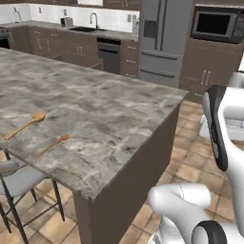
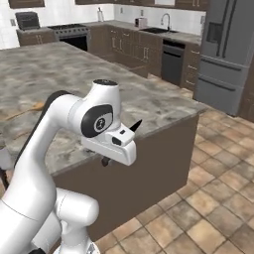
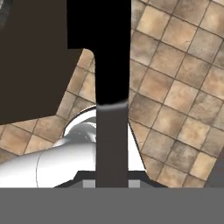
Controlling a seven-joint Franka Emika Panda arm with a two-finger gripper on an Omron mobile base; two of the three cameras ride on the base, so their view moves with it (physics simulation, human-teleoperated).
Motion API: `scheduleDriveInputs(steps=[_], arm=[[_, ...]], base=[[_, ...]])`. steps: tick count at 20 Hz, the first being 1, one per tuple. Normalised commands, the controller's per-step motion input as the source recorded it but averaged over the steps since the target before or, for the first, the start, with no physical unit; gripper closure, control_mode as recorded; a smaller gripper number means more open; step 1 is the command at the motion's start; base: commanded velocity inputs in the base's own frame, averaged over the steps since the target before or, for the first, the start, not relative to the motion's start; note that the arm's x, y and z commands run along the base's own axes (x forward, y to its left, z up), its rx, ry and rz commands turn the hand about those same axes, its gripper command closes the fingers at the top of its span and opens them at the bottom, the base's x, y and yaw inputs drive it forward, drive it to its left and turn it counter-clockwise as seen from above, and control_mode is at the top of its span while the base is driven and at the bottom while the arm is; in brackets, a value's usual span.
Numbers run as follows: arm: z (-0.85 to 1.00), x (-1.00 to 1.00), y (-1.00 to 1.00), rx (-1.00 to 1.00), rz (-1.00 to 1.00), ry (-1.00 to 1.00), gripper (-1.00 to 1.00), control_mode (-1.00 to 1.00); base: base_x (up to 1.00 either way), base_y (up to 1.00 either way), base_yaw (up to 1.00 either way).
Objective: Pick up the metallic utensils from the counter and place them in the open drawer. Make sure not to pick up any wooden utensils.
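A: Right, the gripper (image 3: 111, 183) is pinched narrow on the black knife (image 3: 111, 131), which runs straight out ahead of its tips. Handling?
B: Probably stiff, light, slick; hold it low, by the handle.
A: Views differ?
B: Left base view shows the orange fork (image 1: 53, 144) and wooden spoon (image 1: 26, 125) on the counter (image 1: 109, 109), well apart from the gripper. Right base view shows the blade tip beside the hand.

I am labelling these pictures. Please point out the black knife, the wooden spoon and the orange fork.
black knife (image 3: 111, 65): hand view, on the wide blade above the handle.
wooden spoon (image 1: 38, 116): left base view, on the round bowl.
orange fork (image 1: 62, 138): left base view, on the tine end.
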Motion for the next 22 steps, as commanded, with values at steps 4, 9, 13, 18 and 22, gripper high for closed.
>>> scheduleDriveInputs(steps=[4, 9, 13, 18, 22], arm=[[0.0, 0.0, 0.0, 0.0, 0.0, 0.0, 1.0, 1.0], [0.0, 0.0, 0.0, 0.0, 0.0, 0.0, 1.0, 1.0], [0.0, 0.0, 0.0, 0.0, 0.0, 0.0, 1.0, 1.0], [0.0, 0.0, 0.0, 0.0, 0.0, 0.0, 1.0, 1.0], [0.0, 0.0, 0.0, 0.0, 0.0, 0.0, 1.0, 1.0]], base=[[0.38, -1.0, 0.46], [0.42, -1.0, 0.34], [0.35, -1.0, 0.23], [0.25, -1.0, 0.24], [0.26, -1.0, 0.25]])
